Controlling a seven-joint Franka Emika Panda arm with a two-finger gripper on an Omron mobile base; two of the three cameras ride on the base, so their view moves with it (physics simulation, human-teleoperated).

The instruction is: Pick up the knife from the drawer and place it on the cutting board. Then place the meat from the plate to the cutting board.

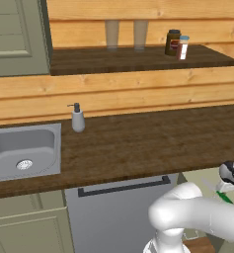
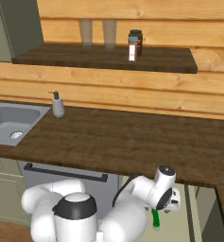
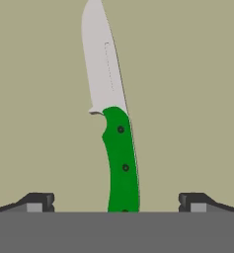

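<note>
The drawer floor (image 3: 187, 99) is bare on both sides of the knife (image 3: 119, 158); the wide-open fingertips (image 3: 37, 201) have free room there.

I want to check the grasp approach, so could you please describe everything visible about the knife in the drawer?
The knife has a pale grey, metal-looking blade tapering to a point and a bright green, gently curved handle with small dark rivets. It lies flat on the drawer floor, a plain beige surface. In the hand view its handle runs down between the fingertips of the open end effector, which do not touch it. In the right base view the green handle shows below the hand.
</note>
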